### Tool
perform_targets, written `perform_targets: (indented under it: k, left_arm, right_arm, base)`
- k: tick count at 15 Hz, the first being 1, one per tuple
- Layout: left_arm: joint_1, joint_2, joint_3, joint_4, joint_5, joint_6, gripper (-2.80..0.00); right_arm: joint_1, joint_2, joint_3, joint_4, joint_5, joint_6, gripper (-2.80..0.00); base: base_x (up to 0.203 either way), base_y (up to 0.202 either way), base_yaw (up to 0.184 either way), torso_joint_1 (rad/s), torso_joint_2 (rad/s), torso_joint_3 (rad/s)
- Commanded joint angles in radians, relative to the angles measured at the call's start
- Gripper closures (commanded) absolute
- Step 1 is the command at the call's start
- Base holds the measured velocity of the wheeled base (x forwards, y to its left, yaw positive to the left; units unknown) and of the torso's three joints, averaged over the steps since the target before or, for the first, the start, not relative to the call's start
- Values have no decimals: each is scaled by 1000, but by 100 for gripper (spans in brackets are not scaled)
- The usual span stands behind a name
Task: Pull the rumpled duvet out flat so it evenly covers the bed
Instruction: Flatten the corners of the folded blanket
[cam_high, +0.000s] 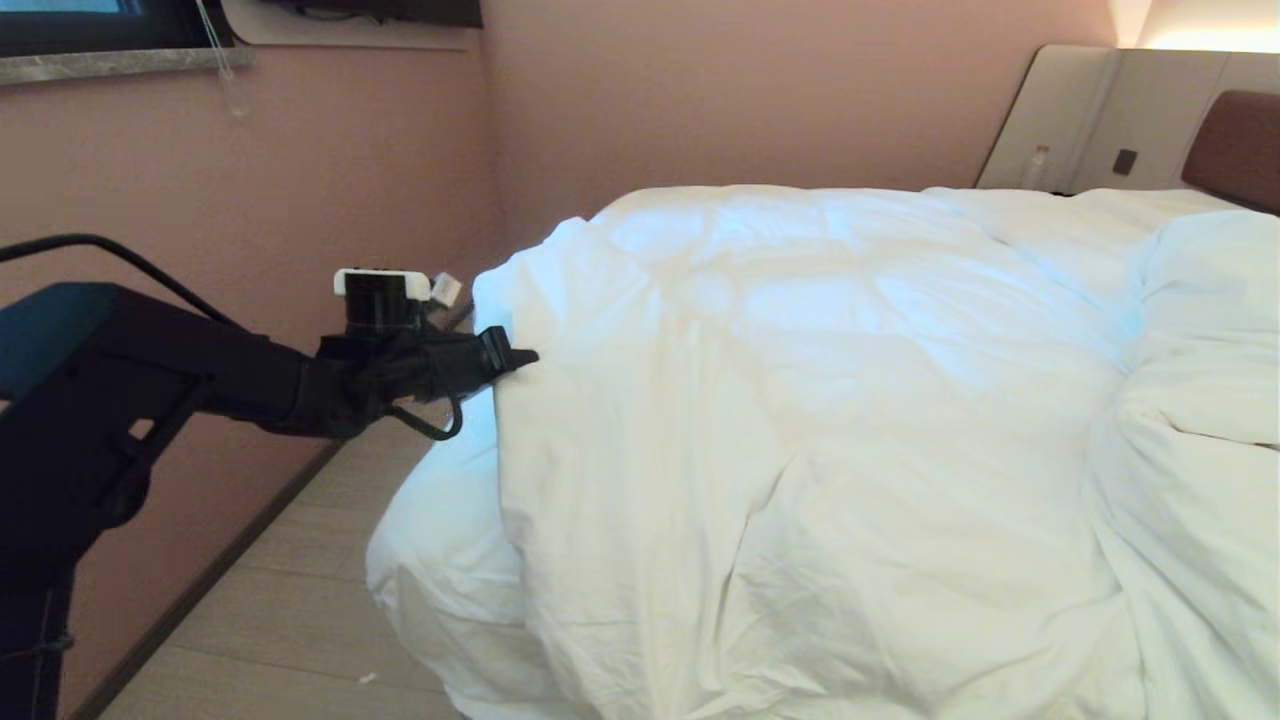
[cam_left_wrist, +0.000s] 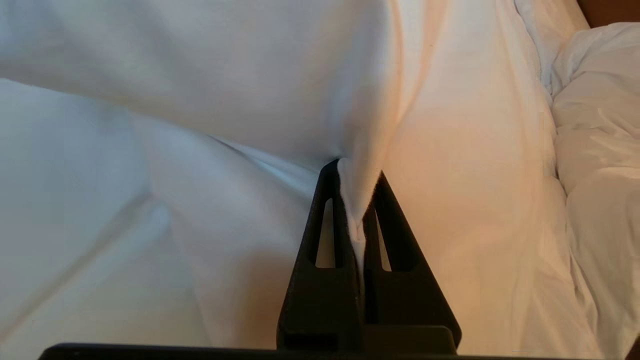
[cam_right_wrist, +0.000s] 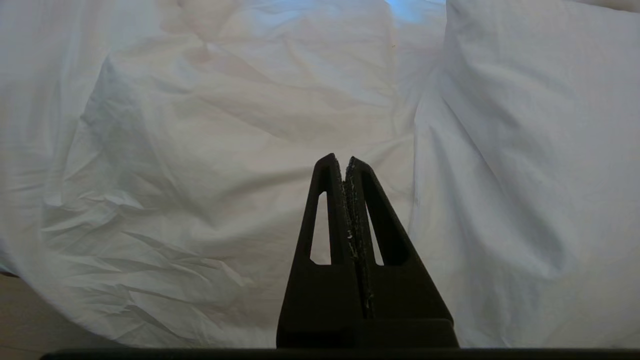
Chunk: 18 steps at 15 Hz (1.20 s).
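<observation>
step in hand: while my left claw (cam_left_wrist: 357, 200) is clamped on a fold of the duvet (cam_high: 800, 400) at the bed's (cam_high: 1235, 145) left edge, i judge i am in the pulling step.
duvet: it lies on the bed, bunched in a heap at the right side.
right claw (cam_right_wrist: 345, 165): pressed together, holding nothing, near the duvet.
next move: i think to pull outward, slowly, keeping the fold.
</observation>
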Motion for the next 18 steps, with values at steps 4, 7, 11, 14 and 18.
perform_targets:
  k: [4, 7, 11, 14, 18]
  left_arm:
    - [23, -191, 167, -1, 5, 9, 0]
    - [50, -343, 247, 38, 29, 38, 0]
    - [66, -537, 322, 210, 80, 73, 0]
    - [71, -664, 383, 332, 167, 107, 0]
    - [74, -743, 406, 479, 308, 132, 0]
  right_arm:
    - [0, 1, 0, 0, 0, 0, 0]
    - [0, 1, 0, 0, 0, 0, 0]
    - [0, 1, 0, 0, 0, 0, 0]
    - [0, 1, 0, 0, 0, 0, 0]
    - [0, 1, 0, 0, 0, 0, 0]
  base:
    - [0, 0, 0, 0, 0, 0]
    - [0, 0, 0, 0, 0, 0]
    - [0, 0, 0, 0, 0, 0]
    - [0, 0, 0, 0, 0, 0]
    - [0, 0, 0, 0, 0, 0]
